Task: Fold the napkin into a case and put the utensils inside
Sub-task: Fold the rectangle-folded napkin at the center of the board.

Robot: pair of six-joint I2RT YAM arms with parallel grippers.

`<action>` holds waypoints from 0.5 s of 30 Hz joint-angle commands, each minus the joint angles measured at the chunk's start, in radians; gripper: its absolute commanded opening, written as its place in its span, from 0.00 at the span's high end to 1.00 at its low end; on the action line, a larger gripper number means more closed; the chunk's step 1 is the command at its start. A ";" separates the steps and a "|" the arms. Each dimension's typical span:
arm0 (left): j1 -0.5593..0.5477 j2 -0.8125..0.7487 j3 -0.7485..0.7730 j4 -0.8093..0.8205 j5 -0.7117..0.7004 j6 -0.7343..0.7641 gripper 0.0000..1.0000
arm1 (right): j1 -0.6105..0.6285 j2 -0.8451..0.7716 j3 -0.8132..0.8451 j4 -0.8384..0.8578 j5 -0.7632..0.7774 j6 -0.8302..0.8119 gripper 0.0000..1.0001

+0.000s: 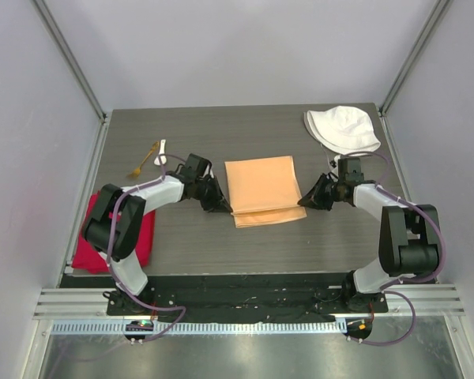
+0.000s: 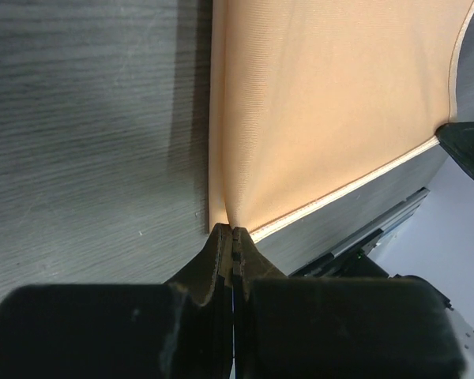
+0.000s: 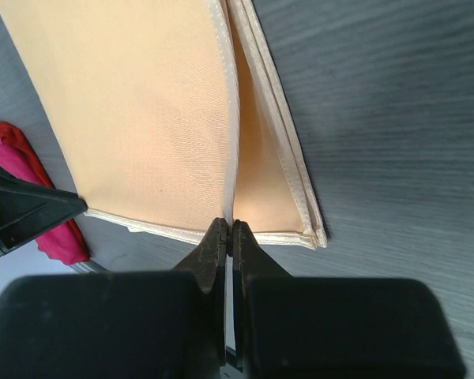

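Note:
The peach-orange napkin (image 1: pixel 261 185) lies folded at the table's middle, with a narrow layered strip along its near edge. My left gripper (image 1: pixel 227 209) is shut on the upper layer's near-left corner; the wrist view shows the cloth (image 2: pixel 324 118) rising from the shut left gripper (image 2: pixel 233 230). My right gripper (image 1: pixel 302 204) is shut on the near-right corner, and in its wrist view the hemmed edge of the napkin (image 3: pixel 142 118) runs into the right gripper (image 3: pixel 230 225). The white spoon (image 1: pixel 163 150) and gold fork (image 1: pixel 144 160) lie together at the far left.
A white fabric hat (image 1: pixel 341 129) sits at the far right corner. A bright red cloth (image 1: pixel 146 237) lies at the near left under the left arm and also shows as the red cloth (image 3: pixel 51 229) in the right wrist view.

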 commanded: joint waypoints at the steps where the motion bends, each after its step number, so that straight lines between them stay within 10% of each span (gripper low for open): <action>1: -0.009 -0.059 -0.024 -0.029 0.005 0.012 1.00 | -0.006 -0.059 -0.026 -0.031 0.048 -0.050 0.99; 15: -0.035 -0.073 0.111 -0.030 0.029 -0.033 1.00 | -0.006 -0.040 0.170 -0.074 0.075 -0.042 0.99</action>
